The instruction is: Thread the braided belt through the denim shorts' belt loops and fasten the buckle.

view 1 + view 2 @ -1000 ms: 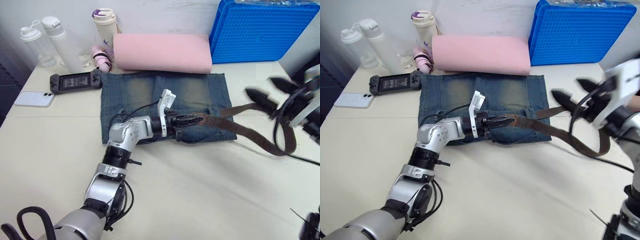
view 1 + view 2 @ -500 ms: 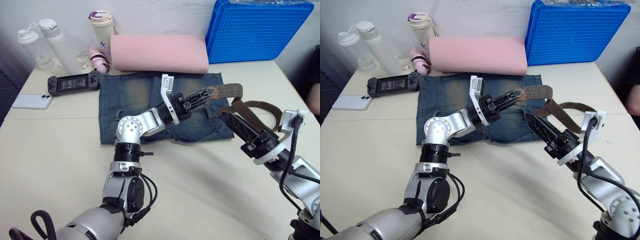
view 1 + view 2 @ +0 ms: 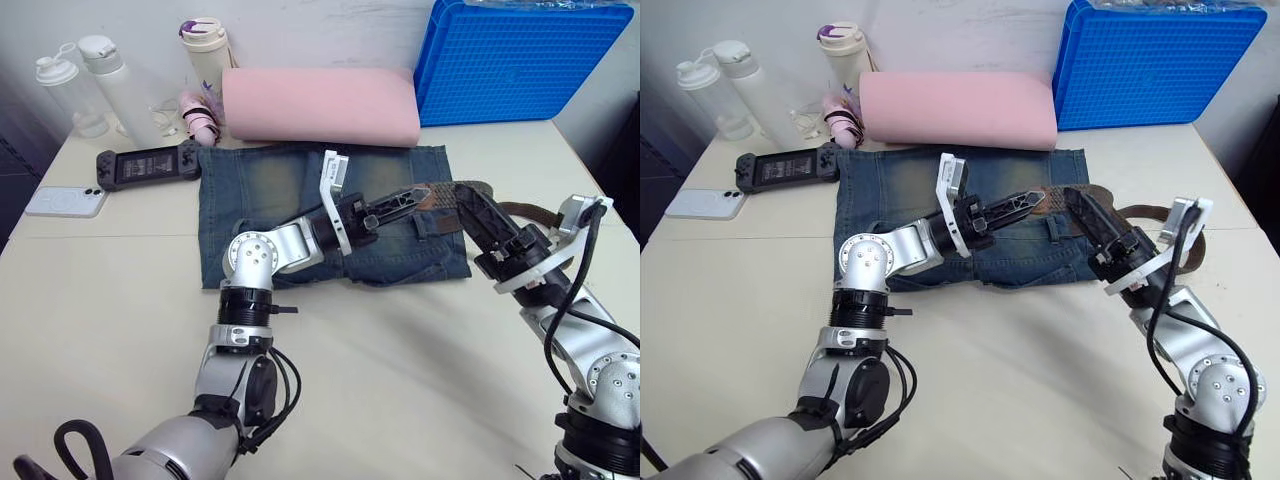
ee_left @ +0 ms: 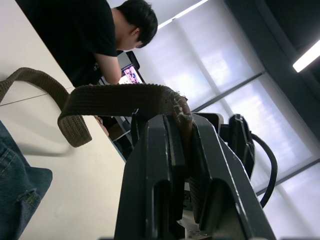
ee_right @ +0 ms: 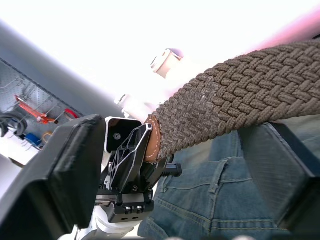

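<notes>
Head views: the right gripper [image 3: 478, 212] had swung in from the table's right side and now straddled the belt [image 3: 440, 193] beside the left gripper [image 3: 398, 203], which pinched the belt's tip above the shorts [image 3: 270, 185]. A hand-over looked near; no loop was threaded. Bare table lay in front; a pink roll [image 3: 320, 105] and crate [image 3: 520, 60] crowded the rear.

Left wrist: fingers [image 4: 165, 165] clamped the strap end.

Right wrist: fingers [image 5: 55, 170] stood wide around the belt.
</notes>
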`<state>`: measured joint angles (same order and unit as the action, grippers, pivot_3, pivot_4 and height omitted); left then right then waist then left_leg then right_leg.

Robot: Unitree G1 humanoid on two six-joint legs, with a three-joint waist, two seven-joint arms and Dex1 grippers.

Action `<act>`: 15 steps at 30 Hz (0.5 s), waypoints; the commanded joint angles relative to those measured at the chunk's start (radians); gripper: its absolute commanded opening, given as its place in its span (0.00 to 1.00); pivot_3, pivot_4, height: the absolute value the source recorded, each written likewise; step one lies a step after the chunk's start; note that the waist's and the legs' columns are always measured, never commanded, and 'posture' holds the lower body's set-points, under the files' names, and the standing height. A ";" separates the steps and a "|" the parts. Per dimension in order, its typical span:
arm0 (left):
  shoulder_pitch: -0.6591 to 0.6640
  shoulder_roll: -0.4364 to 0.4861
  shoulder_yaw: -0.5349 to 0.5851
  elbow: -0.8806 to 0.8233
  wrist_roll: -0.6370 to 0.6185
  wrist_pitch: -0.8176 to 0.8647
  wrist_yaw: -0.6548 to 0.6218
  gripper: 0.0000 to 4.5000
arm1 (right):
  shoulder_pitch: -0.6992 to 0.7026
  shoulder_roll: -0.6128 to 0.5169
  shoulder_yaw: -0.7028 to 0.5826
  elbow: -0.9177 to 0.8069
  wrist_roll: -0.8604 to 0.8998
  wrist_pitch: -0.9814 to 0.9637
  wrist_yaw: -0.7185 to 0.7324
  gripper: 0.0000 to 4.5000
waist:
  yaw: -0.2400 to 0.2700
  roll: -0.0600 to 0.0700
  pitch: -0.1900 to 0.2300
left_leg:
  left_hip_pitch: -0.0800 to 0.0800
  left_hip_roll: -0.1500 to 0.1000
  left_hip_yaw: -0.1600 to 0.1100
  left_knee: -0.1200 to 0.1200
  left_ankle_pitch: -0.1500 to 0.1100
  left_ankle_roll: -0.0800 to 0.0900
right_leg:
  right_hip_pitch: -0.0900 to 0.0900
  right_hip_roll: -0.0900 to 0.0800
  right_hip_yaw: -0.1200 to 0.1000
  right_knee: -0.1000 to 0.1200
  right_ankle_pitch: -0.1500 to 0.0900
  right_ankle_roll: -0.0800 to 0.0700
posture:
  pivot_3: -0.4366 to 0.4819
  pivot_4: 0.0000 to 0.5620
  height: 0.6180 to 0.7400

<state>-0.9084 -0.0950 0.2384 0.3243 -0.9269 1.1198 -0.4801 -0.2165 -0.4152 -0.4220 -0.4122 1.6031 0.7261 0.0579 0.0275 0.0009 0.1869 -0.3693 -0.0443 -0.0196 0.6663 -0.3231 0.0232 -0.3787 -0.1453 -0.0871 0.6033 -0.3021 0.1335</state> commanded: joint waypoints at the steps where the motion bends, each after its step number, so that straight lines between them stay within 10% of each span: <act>1: -0.021 -0.001 -0.022 -0.007 0.005 -0.019 -0.024 0.00 | -0.022 -0.015 0.023 0.004 -0.009 -0.011 0.031 0.46 | 0.000 0.000 0.000 | 0.000 0.000 0.000 0.000 0.000 0.000 | 0.000 0.000 0.000 0.000 0.000 0.000 | 0.48 0.27 1.00; 6: -0.015 0.020 -0.060 0.000 0.041 -0.022 -0.033 0.00 | -0.041 -0.016 0.017 0.026 -0.027 -0.038 0.036 0.01 | -0.002 0.000 0.000 | 0.000 0.000 0.000 0.000 0.000 0.000 | 0.000 0.000 0.000 0.000 0.000 0.000 | 0.48 0.27 1.00; 11: -0.031 0.064 -0.073 0.038 0.121 -0.159 -0.078 0.47 | -0.031 -0.038 -0.030 0.020 -0.066 -0.070 0.023 0.00 | -0.001 0.000 0.000 | 0.000 0.000 0.001 0.000 0.000 0.000 | 0.000 0.000 0.000 -0.001 0.000 0.000 | 0.48 0.27 1.00; 15: 0.050 0.223 -0.408 -0.052 0.418 -0.464 -0.328 0.88 | -0.013 -0.092 -0.105 0.004 -0.088 -0.106 0.000 0.00 | -0.001 0.001 0.000 | 0.000 0.000 0.002 -0.001 0.000 0.000 | -0.001 0.000 0.000 -0.001 0.000 0.000 | 0.48 0.27 1.00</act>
<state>-0.8944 0.0893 -0.0136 0.3411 -0.6424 0.8062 -0.6776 -0.2309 -0.4763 -0.4640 -0.3739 1.5183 0.6517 0.0703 0.0267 0.0014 0.1866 -0.3693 -0.0443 -0.0169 0.6645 -0.3231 0.0231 -0.3794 -0.1449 -0.0869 0.6022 -0.3020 0.1337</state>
